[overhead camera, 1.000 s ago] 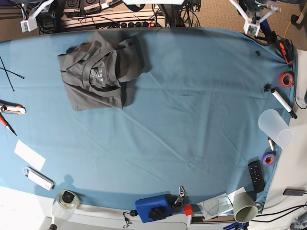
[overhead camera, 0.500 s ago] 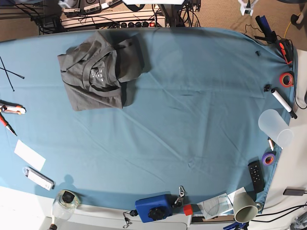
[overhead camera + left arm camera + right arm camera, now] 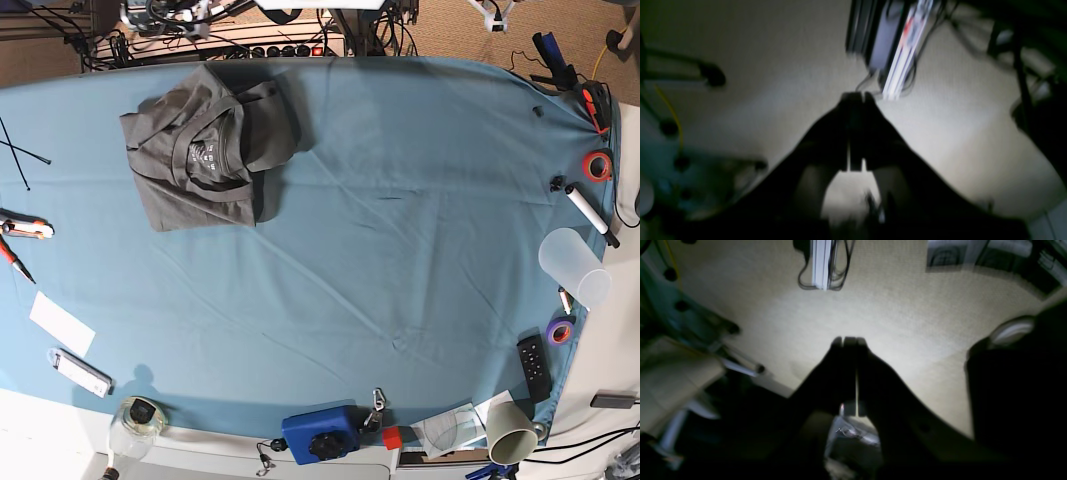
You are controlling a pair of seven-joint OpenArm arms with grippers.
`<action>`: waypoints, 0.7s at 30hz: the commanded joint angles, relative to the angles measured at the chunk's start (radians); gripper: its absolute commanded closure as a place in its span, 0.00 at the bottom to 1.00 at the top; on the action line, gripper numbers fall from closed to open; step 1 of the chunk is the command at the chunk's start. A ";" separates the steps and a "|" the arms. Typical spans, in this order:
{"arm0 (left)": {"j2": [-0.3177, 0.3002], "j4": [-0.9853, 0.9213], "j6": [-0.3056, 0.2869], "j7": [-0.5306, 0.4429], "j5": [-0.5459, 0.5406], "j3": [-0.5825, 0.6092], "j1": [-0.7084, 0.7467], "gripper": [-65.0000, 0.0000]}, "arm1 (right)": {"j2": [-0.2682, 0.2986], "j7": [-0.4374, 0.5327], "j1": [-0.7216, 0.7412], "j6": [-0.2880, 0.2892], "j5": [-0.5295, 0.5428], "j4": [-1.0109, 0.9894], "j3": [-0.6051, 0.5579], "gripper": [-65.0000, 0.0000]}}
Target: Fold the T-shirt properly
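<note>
The dark charcoal T-shirt (image 3: 205, 145) lies crumpled in an uneven heap at the far left of the blue table cloth (image 3: 380, 250), with the white neck label facing up. Neither gripper touches it. My left gripper (image 3: 855, 97) is shut and empty, and its blurred wrist view looks at beige carpet and cables beyond the table. My right gripper (image 3: 848, 340) is also shut and empty over carpet. In the base view only small white arm parts show at the top edge.
Along the right edge lie a red tape roll (image 3: 597, 165), a marker (image 3: 590, 212), a clear plastic cup (image 3: 573, 267) and a remote (image 3: 533, 367). A blue device (image 3: 320, 432) sits at the front edge. Pliers (image 3: 20, 235) and a white card (image 3: 60, 322) lie at the left.
Both arms have drawn back past the table's far edge and almost left the base view. The T-shirt has not moved.
</note>
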 commanded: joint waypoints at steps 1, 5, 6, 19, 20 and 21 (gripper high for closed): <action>-0.005 -0.019 0.000 -0.063 0.018 -0.002 0.010 1.00 | 0.014 0.037 0.017 0.005 -0.029 -0.010 -0.021 0.98; 0.003 -0.086 0.002 -0.324 0.083 -0.002 0.009 1.00 | 0.014 0.220 0.084 -0.007 -0.132 -0.058 -0.115 0.98; 0.007 -0.092 0.005 -0.356 0.087 -0.002 0.009 1.00 | 0.013 0.266 0.090 -0.052 -0.142 -0.067 -0.134 0.98; 0.118 -0.090 0.046 -0.414 0.094 -0.002 -0.035 1.00 | 0.014 0.460 0.103 -0.308 -0.140 -0.106 -0.192 0.98; 0.123 -0.090 0.046 -0.414 0.094 -0.002 -0.039 1.00 | 0.014 0.461 0.103 -0.308 -0.140 -0.106 -0.192 0.98; 0.126 -0.090 0.046 -0.414 0.094 -0.002 -0.041 1.00 | 0.014 0.461 0.103 -0.308 -0.140 -0.106 -0.192 0.98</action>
